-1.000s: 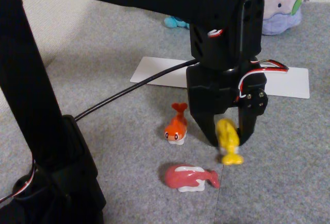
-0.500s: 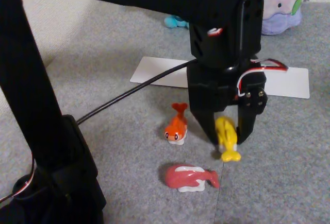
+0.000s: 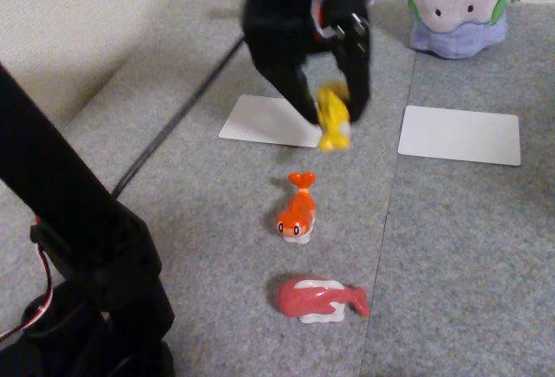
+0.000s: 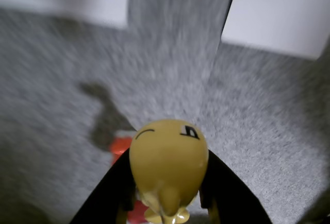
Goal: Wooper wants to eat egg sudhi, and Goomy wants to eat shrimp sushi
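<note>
The yellow egg sudhi hangs in the air, tail down, with my gripper shut on it above the gap between the two white cards. In the wrist view the egg sudhi sits between the black fingers, face toward the camera. The orange shrimp sushi lies on the grey mat below, its tail pointing away; a red-orange patch of it shows under the yellow figure. Goomy, the pale lilac plush, sits at the far right of the mat. Wooper is hidden behind the arm.
A pink-red and white figure lies nearer the front. Two white cards lie on the mat, one at left, one at right. The arm's black base fills the lower left. The mat's left edge meets a beige wall.
My gripper has lifted the yellow figure off the mat and carried it up and away, toward the white cards. The orange and pink-red figures have not moved.
</note>
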